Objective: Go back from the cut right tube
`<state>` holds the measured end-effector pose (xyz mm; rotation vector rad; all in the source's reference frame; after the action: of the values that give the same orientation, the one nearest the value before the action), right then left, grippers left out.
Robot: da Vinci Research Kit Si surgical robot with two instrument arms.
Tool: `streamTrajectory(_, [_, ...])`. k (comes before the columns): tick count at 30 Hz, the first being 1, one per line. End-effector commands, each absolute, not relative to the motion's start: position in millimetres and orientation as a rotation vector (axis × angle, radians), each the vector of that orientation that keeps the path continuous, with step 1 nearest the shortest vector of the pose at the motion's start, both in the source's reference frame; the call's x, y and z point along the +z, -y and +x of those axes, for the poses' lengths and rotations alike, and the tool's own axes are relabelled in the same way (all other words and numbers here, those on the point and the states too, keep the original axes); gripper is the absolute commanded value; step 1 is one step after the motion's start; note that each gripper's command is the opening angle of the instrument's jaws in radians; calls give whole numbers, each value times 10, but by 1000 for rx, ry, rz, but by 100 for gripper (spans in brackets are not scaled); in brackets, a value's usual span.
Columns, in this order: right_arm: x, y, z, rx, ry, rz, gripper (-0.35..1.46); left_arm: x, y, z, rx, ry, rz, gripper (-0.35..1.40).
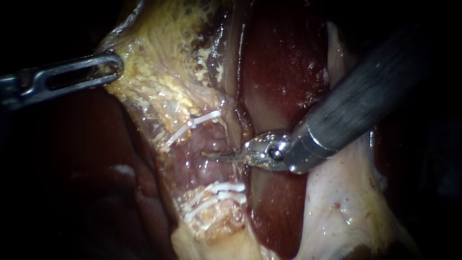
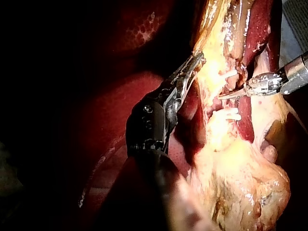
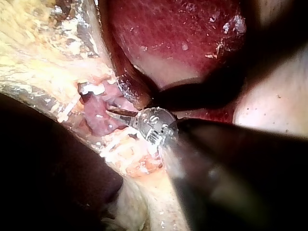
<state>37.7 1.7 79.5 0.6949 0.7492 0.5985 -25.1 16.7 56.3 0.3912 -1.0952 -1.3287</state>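
Liver (image 1: 284,62) bkgd; L instrument (image 1: 114,65) pinching fatty tissue (image 1: 159,82); R instrument (image 1: 225,156) blades pressed together btwn clips (image 1: 204,118).

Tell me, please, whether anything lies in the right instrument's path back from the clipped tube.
Nothing visible does. The right instrument has its tip at the tube, between the upper clip and the lower clips. No tissue or clip lies across its shaft behind, and the left instrument is far aside.
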Motion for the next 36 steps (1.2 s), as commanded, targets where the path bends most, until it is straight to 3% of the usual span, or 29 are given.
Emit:
streamTrajectory(1, [795, -17, 377, 603, -748, 696, -35, 563, -167, -251, -1329, 1095, 391, -35])
streamTrajectory(4, [794, -17, 377, 602, -748, 697, -35, 563, -167, -251, -1329, 1095, 391, -35])
streamTrajectory(10, [793, -18, 376, 604, -747, 695, 47, 563, -167, -251, -1329, 1095, 391, -35])
streamTrajectory(13, [793, -18, 376, 604, -747, 695, 66, 563, -167, -251, -1329, 1095, 391, -35])
streamTrajectory(17, [792, -18, 376, 604, -744, 693, 81, 563, -167, -251, -1329, 1095, 391, -35])
streamTrajectory(24, [789, -17, 374, 603, -748, 694, 88, 563, -167, -251, -1329, 1095, 390, -35])
streamTrajectory(36, [753, -17, 327, 288, -925, 506, 133, 564, -166, -251, -1329, 1095, 390, -35])
